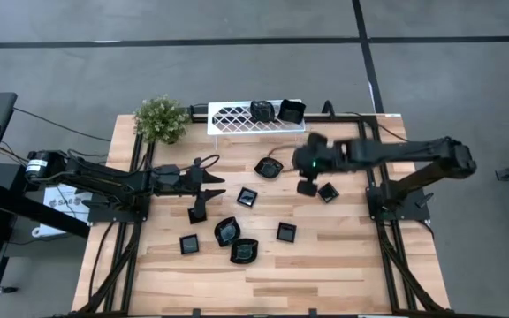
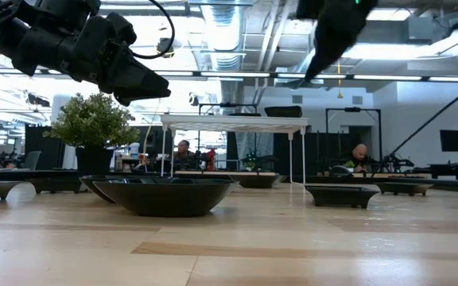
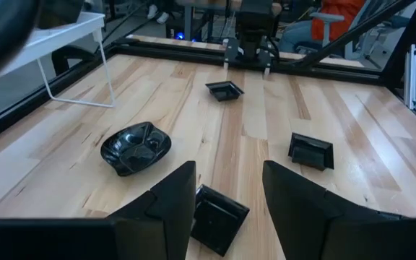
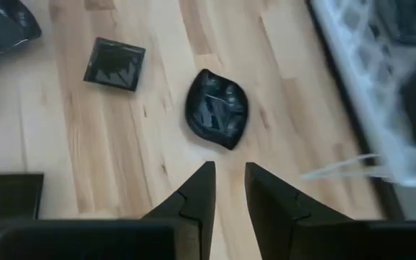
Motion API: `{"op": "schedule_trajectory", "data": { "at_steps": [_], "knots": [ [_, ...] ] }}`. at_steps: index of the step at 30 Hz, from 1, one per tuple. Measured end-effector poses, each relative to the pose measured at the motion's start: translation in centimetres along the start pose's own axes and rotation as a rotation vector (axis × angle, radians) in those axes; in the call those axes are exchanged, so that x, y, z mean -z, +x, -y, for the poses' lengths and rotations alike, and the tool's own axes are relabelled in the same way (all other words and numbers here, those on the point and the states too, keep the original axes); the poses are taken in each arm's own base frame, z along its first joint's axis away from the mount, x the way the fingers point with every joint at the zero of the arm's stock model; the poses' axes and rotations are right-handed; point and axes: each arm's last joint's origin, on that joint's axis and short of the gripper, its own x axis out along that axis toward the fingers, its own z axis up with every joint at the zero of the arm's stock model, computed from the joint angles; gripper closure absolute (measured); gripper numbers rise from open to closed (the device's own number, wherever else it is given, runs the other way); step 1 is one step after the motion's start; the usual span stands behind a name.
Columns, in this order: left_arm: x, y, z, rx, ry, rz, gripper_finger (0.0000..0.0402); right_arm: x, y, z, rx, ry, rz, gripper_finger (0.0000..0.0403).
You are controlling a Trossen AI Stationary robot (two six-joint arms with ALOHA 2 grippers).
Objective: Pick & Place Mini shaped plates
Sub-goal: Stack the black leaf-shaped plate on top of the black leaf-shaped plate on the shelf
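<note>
Several mini shaped plates, small and glossy black, lie on their bases on the wooden table: a wavy one (image 1: 269, 167) (image 4: 217, 108), square ones (image 1: 246, 196) (image 1: 328, 192) (image 1: 286, 232) (image 1: 189, 244) and rounded ones (image 1: 227, 231) (image 1: 244, 251). My left gripper (image 1: 222, 187) (image 3: 230, 177) stands open at the table's left, just short of a square plate (image 3: 219, 217). My right gripper (image 1: 307, 185) (image 4: 228, 170) hovers above the table beside the wavy plate. Its fingers are a narrow gap apart with nothing between them.
A white lattice rack (image 1: 237, 117) (image 4: 367, 65) stands at the far edge with two black plates (image 1: 261, 111) (image 1: 291, 110) on it. A potted plant (image 1: 161, 119) is at the far left corner. People sit in the room beyond the table (image 2: 359, 155).
</note>
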Motion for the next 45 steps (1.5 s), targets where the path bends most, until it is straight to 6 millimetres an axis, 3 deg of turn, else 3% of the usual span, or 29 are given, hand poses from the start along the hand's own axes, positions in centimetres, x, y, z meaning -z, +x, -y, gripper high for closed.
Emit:
{"op": "schedule_trajectory", "data": {
  "at_steps": [8,13,21,41,45],
  "knots": [
    [-0.1,0.0,0.0,0.0,-0.001,0.011,0.0239,5.3,6.2,-4.9,-0.068,0.065,0.147,0.0332],
    [-0.2,0.0,0.0,0.001,-0.002,0.018,0.0239,7.3,8.1,-6.9,-0.115,0.096,0.206,0.0332],
    [-0.2,0.0,0.0,0.001,-0.001,0.02,0.0239,7.1,8.5,-7.8,-0.102,0.075,0.304,0.0332],
    [-0.2,0.0,0.0,0.003,-0.002,0.024,0.0239,7.2,8.5,-7.8,-0.107,0.083,0.297,0.0332],
    [-0.2,0.0,0.3,0.096,0.019,0.02,0.0239,7.2,8.5,-7.8,-0.108,0.083,0.297,0.0332]
  ]
}}
